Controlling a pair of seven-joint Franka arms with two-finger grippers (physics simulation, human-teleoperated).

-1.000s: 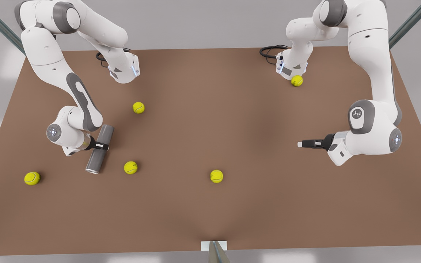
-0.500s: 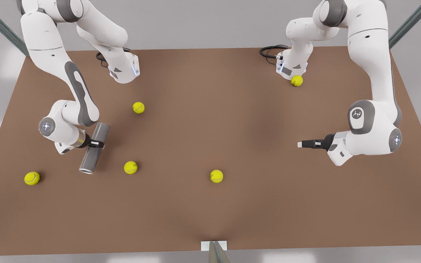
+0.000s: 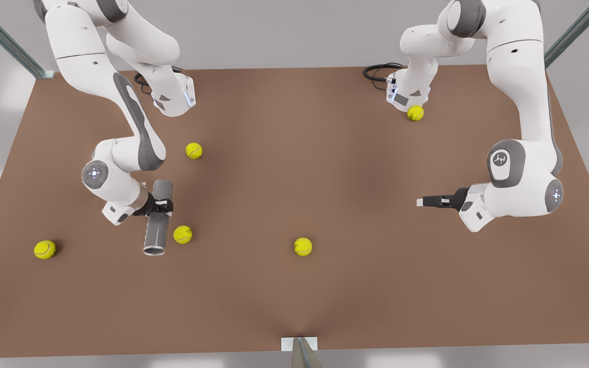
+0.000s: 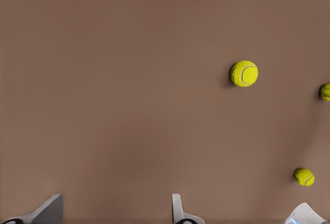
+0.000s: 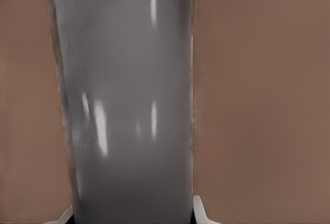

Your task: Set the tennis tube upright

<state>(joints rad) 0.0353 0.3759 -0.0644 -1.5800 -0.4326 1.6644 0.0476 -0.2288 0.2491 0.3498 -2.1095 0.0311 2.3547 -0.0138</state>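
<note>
The tennis tube (image 3: 157,219), a plain grey round tube with a silvery rim at one end, is held above the brown counter (image 3: 325,286) on the front view's left. It is tilted, not upright yet, with its rim end pointing toward the camera. The right gripper (image 3: 163,207) has its jaws clenched around the middle of the tube (image 5: 126,100). I think it grabs the middle so the tube stays balanced and can be turned to stand up. A small yellow-green tennis ball (image 3: 182,234) sits just beside the tube's rim end, so the tube may bump it when it comes down. Other yellow-green balls (image 3: 194,150) lie well apart on the counter. The left gripper (image 3: 427,202) waits on the front view's right, holding nothing, with its jaws wide open. It stays out of the way because one arm is enough for this job.
</note>
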